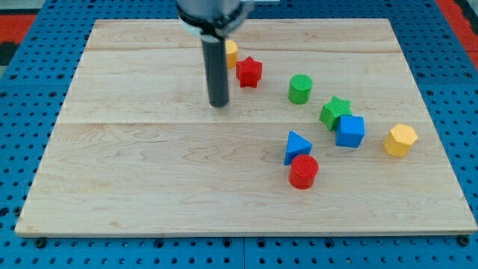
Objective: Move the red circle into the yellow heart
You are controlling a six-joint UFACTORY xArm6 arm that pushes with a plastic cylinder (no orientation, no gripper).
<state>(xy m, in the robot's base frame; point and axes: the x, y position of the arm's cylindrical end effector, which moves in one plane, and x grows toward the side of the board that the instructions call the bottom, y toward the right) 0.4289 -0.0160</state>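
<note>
The red circle (303, 171) sits low on the worktop (149, 187), touching the blue triangle (296, 145) just above it. It looks light, rigid and likely to slide easily. My tip (219, 104), a bare rod with no gripper to open or close, stands well apart to the upper left. The yellow heart (231, 51) is half hidden behind the rod, beside the red star (249, 72). Open board lies left of the circle.

my tip (219, 104) points straight down, rod upright.
</note>
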